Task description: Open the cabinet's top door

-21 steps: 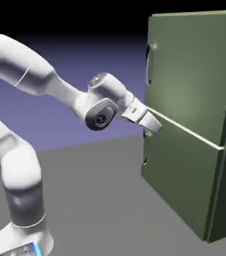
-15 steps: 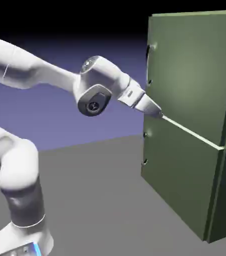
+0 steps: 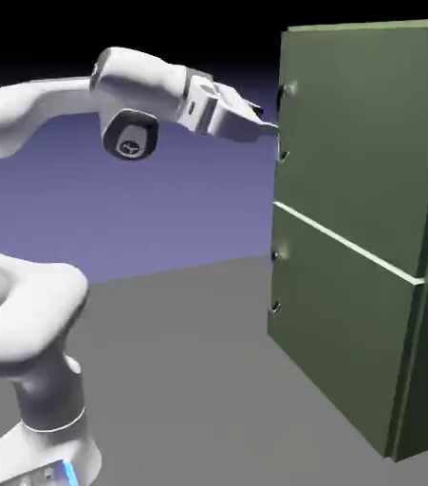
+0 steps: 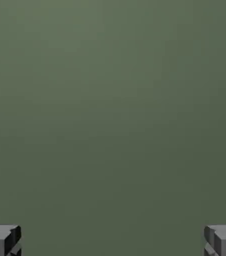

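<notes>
Exterior view: white 2-finger gripper (image 3: pixel 267 125) sits at the small dark bar handle (image 3: pixel 281 121) on the left edge of the tall olive-green cabinet's (image 3: pixel 426 313) larger top door (image 3: pixel 364 142), door shut.

Hand view: only green panel, grey fingertips (image 4: pixel 2 240) spread wide, nothing grasped.

Approach step; next needs clamping the handle, then pulling.

Pretty clearly a rendered sim, not a real room: flat grey floor (image 3: pixel 189 380), blank blue-violet backdrop (image 3: pixel 160 209) mid-left, textureless boxy olive-green cabinet (image 3: pixel 369 237) at right.
</notes>
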